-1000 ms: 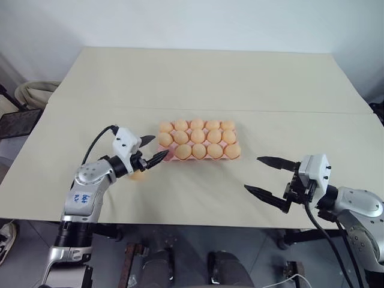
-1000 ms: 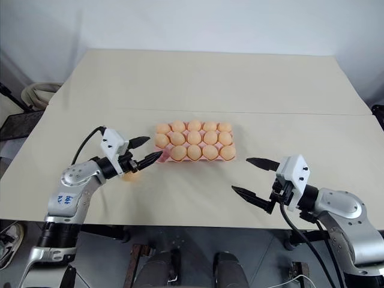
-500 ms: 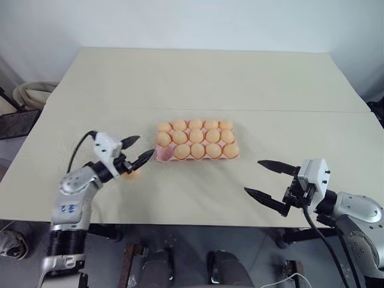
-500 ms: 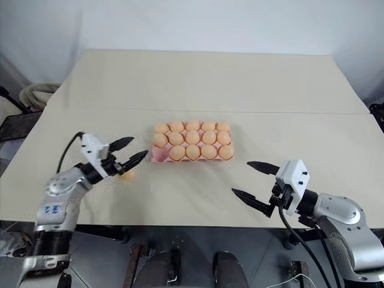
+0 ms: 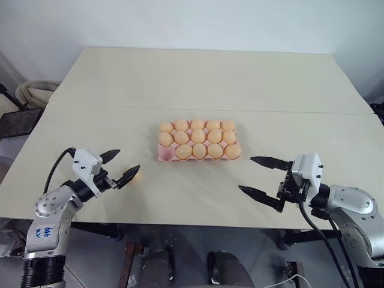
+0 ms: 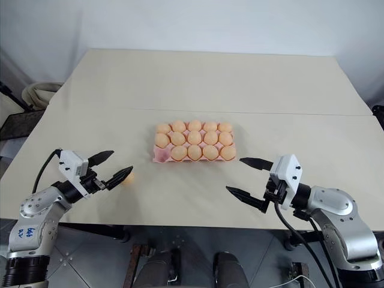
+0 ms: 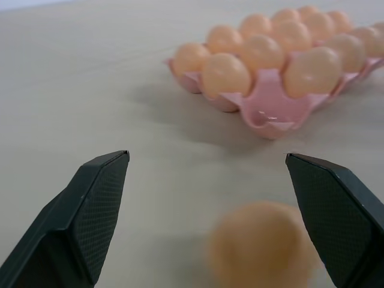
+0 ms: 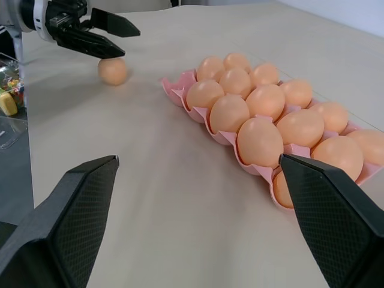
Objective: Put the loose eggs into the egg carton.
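The pink egg carton [image 5: 163,155] lies mid-table, with eggs in every cup but the front-left corner one [image 7: 270,117]. One loose egg [image 5: 137,174] rests on the table left of the carton. My left gripper [image 5: 128,162] is open and level, pointing toward the carton. Its fingertips reach the egg on the side away from the carton, and the egg [image 7: 261,246] sits low between them without being held. My right gripper [image 5: 246,174] hangs open over the table's front right, empty, facing the carton [image 8: 174,90] and the egg [image 8: 112,71].
A seam runs across the table behind the carton. The table's front edge lies just under both grippers. Off the table's left side are a coiled hose [image 5: 33,91] and a dark tray [image 5: 15,123].
My left arm has drawn back leftward and toward the front edge, away from the carton, and its jaws have opened wider. The loose egg stays on the table. The right gripper has barely moved.
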Controlling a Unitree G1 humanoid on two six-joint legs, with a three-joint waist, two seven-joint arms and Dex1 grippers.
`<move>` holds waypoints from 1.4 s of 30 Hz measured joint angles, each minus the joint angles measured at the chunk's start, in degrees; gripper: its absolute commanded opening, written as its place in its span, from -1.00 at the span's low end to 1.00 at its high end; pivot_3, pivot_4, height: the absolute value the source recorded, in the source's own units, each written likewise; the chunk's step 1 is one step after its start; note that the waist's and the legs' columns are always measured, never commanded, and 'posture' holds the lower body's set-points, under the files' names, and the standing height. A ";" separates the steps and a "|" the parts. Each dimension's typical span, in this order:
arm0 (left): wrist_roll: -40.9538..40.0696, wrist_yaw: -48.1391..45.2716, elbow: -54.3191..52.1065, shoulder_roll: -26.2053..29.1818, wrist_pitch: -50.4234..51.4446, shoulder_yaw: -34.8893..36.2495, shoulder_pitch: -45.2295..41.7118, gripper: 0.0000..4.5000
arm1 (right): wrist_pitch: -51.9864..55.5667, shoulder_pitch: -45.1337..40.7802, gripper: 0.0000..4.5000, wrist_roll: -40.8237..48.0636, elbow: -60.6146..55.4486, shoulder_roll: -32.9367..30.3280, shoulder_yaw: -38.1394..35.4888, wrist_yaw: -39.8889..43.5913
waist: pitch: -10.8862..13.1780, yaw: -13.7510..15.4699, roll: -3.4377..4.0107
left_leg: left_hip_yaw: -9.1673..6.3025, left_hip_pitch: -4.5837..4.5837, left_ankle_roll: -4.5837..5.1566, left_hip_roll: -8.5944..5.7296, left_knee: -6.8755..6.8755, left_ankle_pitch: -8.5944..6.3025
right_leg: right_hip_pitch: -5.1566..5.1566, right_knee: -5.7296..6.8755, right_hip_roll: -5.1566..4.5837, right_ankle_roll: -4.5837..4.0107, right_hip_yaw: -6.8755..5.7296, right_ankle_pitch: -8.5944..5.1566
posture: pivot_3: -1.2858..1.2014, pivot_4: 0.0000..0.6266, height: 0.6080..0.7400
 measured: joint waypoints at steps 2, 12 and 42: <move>-0.02 -0.80 -0.17 0.63 0.87 -1.01 0.43 0.98 | 0.00 0.02 1.00 0.00 0.00 0.00 0.00 0.00 | 0.00 -0.05 0.00 | 0.00 0.00 -0.02 0.00 -0.08 -0.01 | 0.00 -0.08 0.01 -0.01 -0.01 0.00 | 0.03 -0.52 1.00; 2.24 -0.17 2.54 0.75 1.03 -3.28 -0.04 0.81 | 0.00 0.63 1.00 0.00 -0.07 0.00 -0.04 -0.55 | 0.00 -0.29 0.00 | 0.01 0.00 -0.03 0.00 -0.13 -0.02 | 0.01 -0.15 0.02 0.01 -0.03 0.00 | 0.03 -0.52 1.00; 7.77 0.05 19.14 -7.55 -3.58 -16.13 -25.09 0.70 | 0.13 2.81 1.00 0.07 -2.31 -0.01 -1.32 -3.86 | 0.00 0.16 -0.01 | 0.10 -0.02 0.35 -0.09 0.17 0.19 | 0.02 0.15 0.13 0.21 -0.01 0.10 | 0.03 -0.52 1.00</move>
